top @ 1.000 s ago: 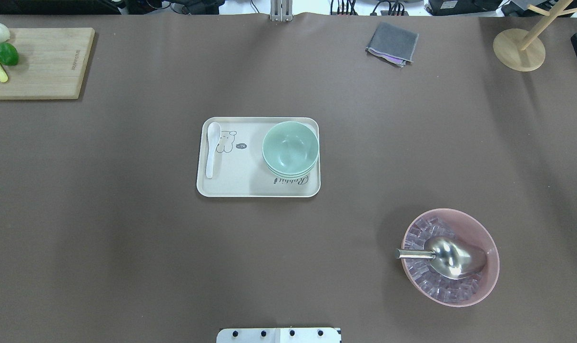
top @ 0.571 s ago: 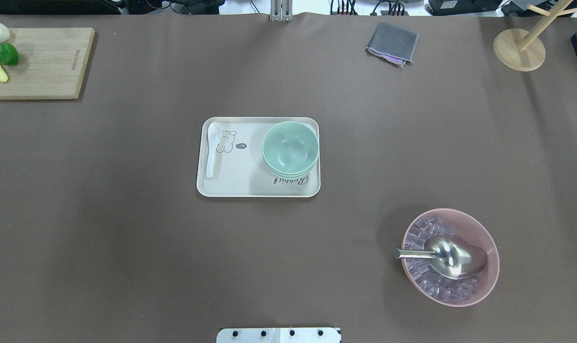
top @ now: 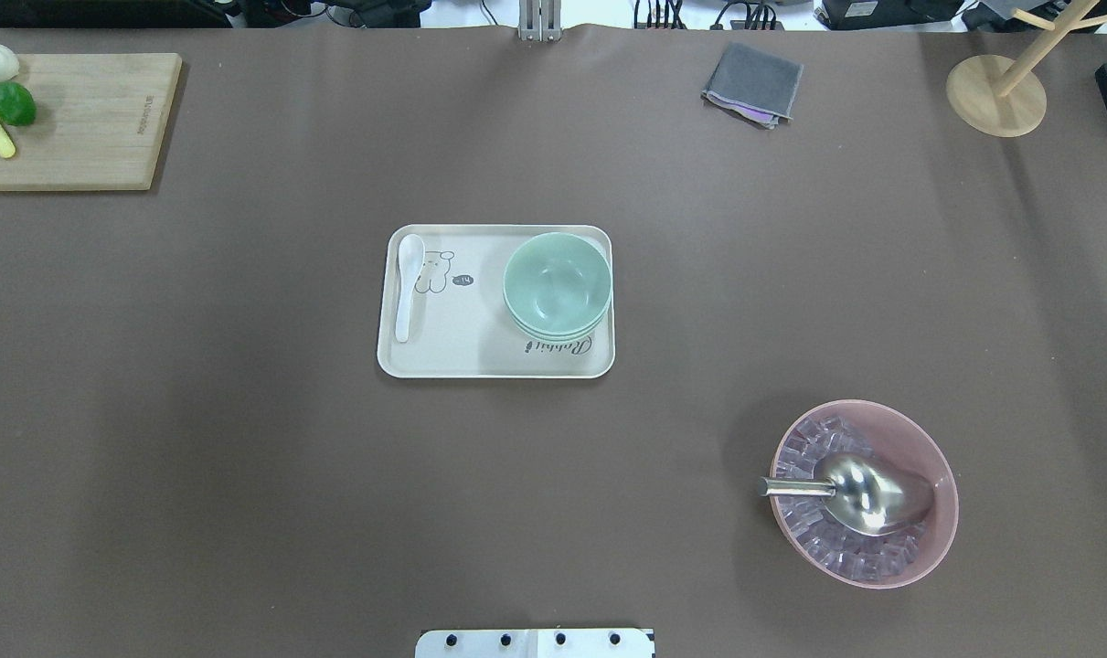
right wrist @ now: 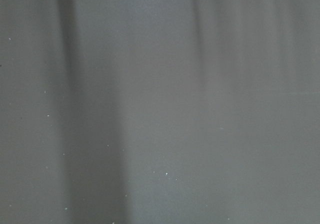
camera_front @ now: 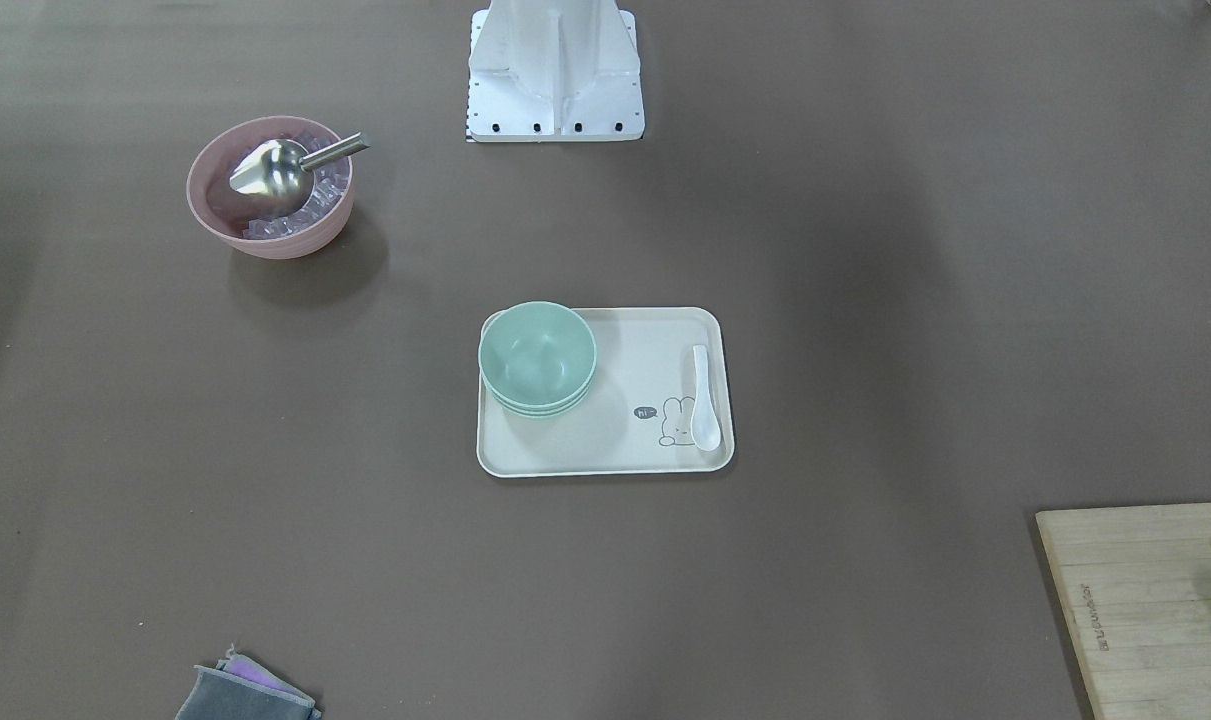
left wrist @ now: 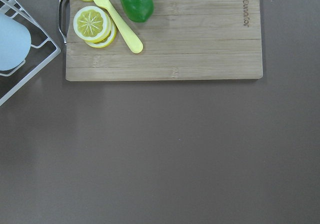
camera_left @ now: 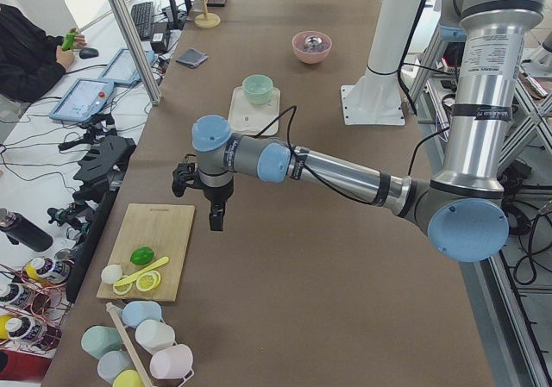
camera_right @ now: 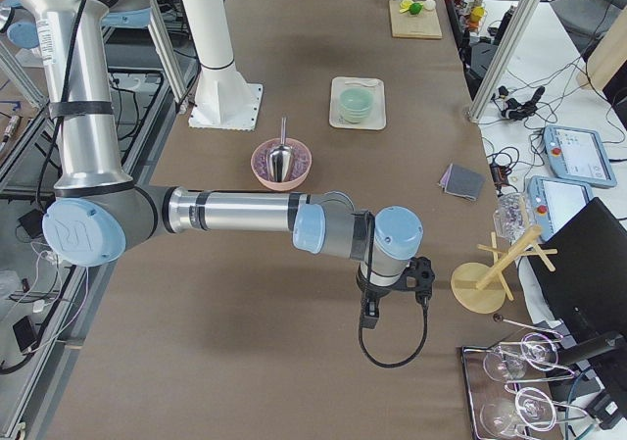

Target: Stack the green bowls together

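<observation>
The brown counter [top: 242,475] is mostly bare, and neither arm is seen above it from overhead. The left arm [camera_left: 345,173] is stretched out high toward the counter's end on its own side. The right arm [camera_right: 235,210] is stretched likewise toward the opposite end. Both are well apart from the task's things. A sweep back across the middle at that height would pass above the tray and the stack.

The cutting board [top: 87,137] lies just beside the spot over which the left arm hangs. It could be clipped if that arm were lowered toward it.

The cream tray [top: 443,356] lies at the counter's middle, and the pink bowl [top: 923,439] is set well apart from it.

The green bowls [top: 558,285] are nested in one upright stack at the tray's end toward the robot's right. Three rims can be counted, so the stacking is judged done. The stack is placed close to the tray's rim. A nudge from that side could push it off the tray, and smooth nested bowls might cling together and drop if the top one were lifted again.

The white spoon [top: 409,285] lies at the tray's other end, apart from the stack.

The left fingers [camera_left: 215,221] and the right fingers [camera_right: 368,318] are shown only from the side. How far they are parted cannot be told. Nothing is seen hanging from them, so they are judged empty.
</observation>
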{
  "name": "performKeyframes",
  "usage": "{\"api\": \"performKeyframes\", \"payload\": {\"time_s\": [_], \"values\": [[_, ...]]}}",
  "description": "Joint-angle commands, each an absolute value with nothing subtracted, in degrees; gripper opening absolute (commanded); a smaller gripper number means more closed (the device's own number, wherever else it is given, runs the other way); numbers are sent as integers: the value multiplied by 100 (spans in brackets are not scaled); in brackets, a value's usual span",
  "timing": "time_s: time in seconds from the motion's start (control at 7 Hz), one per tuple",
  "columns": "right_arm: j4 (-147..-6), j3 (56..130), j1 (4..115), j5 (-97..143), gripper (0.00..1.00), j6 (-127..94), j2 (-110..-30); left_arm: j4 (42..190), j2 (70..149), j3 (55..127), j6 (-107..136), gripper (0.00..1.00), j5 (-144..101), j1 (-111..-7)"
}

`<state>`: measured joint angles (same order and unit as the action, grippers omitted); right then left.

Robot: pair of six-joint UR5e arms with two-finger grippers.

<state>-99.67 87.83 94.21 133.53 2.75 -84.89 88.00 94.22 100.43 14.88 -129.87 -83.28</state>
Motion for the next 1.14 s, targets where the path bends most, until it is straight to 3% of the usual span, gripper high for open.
{"api": "performKeyframes", "payload": {"time_s": [0.0, 1.0], "values": [[-10020, 8842, 9387, 13350, 100, 281, -8534, 8746, 9264, 9950, 1468, 99, -12744, -8646], [-10002, 8684, 9211, 13377, 100, 264, -8481, 8807, 9097, 9615, 1468, 99, -13262, -8736]]}}
